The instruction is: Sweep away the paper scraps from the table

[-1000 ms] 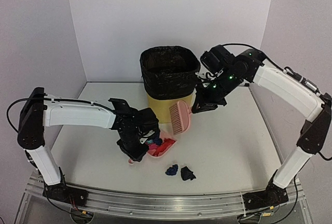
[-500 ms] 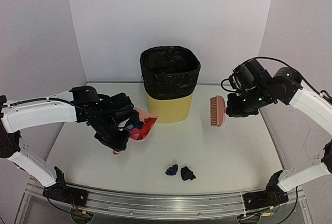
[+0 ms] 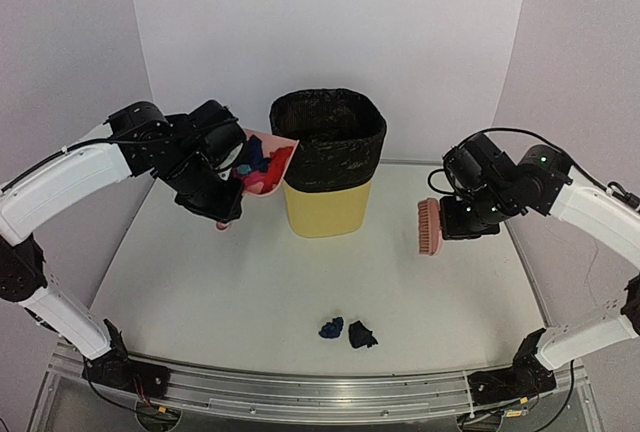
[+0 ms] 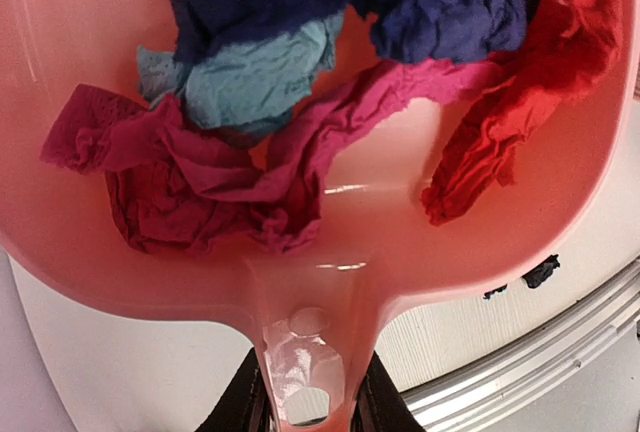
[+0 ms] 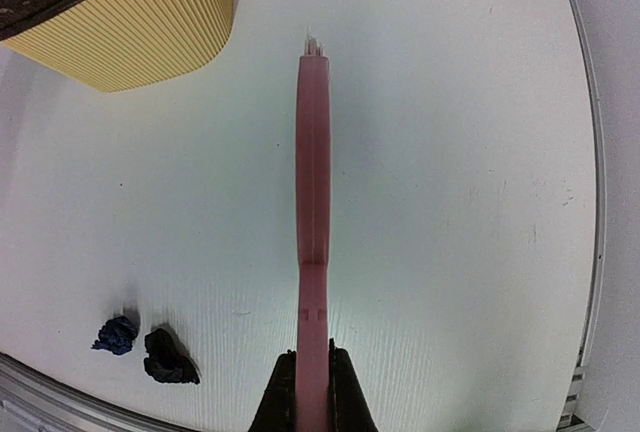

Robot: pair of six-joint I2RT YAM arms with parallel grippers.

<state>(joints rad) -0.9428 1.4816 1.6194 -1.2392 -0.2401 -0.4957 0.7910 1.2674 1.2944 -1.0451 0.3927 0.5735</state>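
My left gripper (image 3: 222, 214) is shut on the handle of the pink dustpan (image 3: 262, 165), held high beside the left rim of the bin (image 3: 327, 162). The dustpan (image 4: 400, 242) holds several paper scraps (image 4: 260, 142) in pink, red, navy and light blue. My right gripper (image 3: 462, 222) is shut on the pink brush (image 3: 429, 227), held above the right side of the table (image 3: 440, 302). In the right wrist view the brush (image 5: 312, 202) shows edge-on. A navy scrap (image 3: 331, 328) and a black scrap (image 3: 362, 334) lie on the table near the front, also in the right wrist view: navy (image 5: 116, 333), black (image 5: 168, 356).
The yellow bin with a black liner stands at the back centre, also in the right wrist view (image 5: 140, 22). White walls enclose the table. A metal rail (image 3: 320, 392) runs along the front edge.
My left arm has lifted the loaded dustpan up and back, to the bin's left rim. My right arm has moved the brush right and away from the bin.
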